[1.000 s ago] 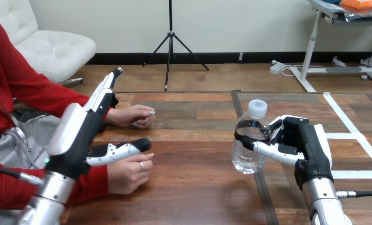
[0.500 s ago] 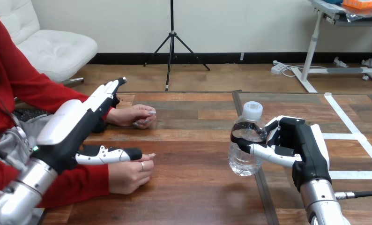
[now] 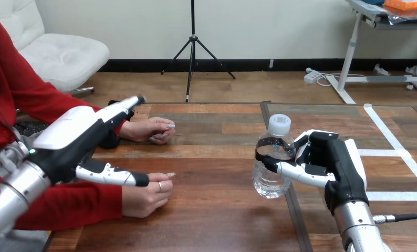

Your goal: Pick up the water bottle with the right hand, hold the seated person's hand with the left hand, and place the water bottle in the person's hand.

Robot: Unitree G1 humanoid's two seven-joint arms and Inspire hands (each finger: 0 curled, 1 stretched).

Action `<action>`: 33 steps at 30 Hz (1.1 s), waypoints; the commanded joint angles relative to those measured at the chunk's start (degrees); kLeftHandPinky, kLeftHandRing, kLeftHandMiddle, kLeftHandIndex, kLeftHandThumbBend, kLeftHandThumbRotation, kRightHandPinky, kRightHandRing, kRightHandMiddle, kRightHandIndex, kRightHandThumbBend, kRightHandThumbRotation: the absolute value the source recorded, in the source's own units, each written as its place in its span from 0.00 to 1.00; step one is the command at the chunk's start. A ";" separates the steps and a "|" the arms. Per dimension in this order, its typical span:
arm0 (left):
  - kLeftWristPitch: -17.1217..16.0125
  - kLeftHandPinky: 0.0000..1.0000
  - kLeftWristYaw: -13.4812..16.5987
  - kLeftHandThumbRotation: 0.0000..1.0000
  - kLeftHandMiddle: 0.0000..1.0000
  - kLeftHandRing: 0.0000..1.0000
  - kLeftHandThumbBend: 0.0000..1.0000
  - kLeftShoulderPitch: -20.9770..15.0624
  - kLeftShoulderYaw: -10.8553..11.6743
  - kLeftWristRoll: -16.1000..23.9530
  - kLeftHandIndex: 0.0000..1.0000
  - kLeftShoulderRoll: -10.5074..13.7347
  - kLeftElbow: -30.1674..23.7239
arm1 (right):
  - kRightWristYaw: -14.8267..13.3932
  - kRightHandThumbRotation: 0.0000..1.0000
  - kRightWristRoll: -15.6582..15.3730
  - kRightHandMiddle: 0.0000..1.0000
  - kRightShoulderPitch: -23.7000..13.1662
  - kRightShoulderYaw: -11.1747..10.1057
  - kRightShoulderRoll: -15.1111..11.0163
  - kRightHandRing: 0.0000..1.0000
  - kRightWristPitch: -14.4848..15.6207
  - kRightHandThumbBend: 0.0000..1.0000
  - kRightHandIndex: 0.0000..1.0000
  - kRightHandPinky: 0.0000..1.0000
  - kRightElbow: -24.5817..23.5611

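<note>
Gripping the bottle (image 3: 272, 165) with my right hand (image 3: 330, 160), I have fingers and thumb curled round its upper half. It stands upright over the middle of the worktop (image 3: 217, 220), and I cannot tell whether its base touches the wood. My left hand (image 3: 77, 139) is open, fingers straight, between the person's two hands, thumb just over the near one's knuckles; whether they touch is unclear. The person's far hand (image 3: 148, 129) rests on the worktop beside my straight fingers.
</note>
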 commanded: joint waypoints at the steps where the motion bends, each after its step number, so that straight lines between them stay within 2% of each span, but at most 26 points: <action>1: 1.10 0.72 -2.96 0.57 0.86 0.80 1.00 -5.39 -1.37 -0.94 0.89 2.99 -2.30 | 0.00 0.00 0.61 0.12 -2.97 -0.27 0.34 0.07 -0.69 0.52 0.12 0.03 -4.30; 5: 1.67 0.72 -6.87 0.55 0.85 0.79 1.00 -6.62 -2.23 -1.87 0.88 3.91 -1.71 | 0.06 0.00 0.64 0.12 -3.10 -0.30 0.29 0.07 -0.56 0.53 0.12 0.03 -4.48; 13: 1.02 0.72 -11.88 0.50 0.84 0.78 1.00 -8.74 -3.55 -3.10 0.86 5.13 0.92 | -0.03 0.00 0.75 0.12 -3.21 -0.41 0.31 0.07 0.29 0.53 0.12 0.03 -5.55; 21: 3.32 0.73 -15.19 0.50 0.85 0.79 1.00 -9.84 -5.61 -0.61 0.87 7.85 0.76 | 0.43 0.00 2.37 0.12 -3.27 -0.91 0.76 0.07 2.06 0.52 0.12 0.03 -7.57; 26: 5.02 0.75 -18.41 0.50 0.85 0.81 1.00 -10.60 -6.75 -0.59 0.89 8.77 0.59 | 0.45 0.00 2.61 0.12 -3.39 -0.98 0.66 0.07 2.21 0.51 0.11 0.03 -8.33; 33: 7.18 0.76 -21.39 0.50 0.85 0.81 1.00 -11.20 -7.99 -0.08 0.90 9.81 -0.35 | -0.05 0.00 2.35 0.11 -3.55 -1.00 0.58 0.07 2.46 0.51 0.10 0.03 -9.24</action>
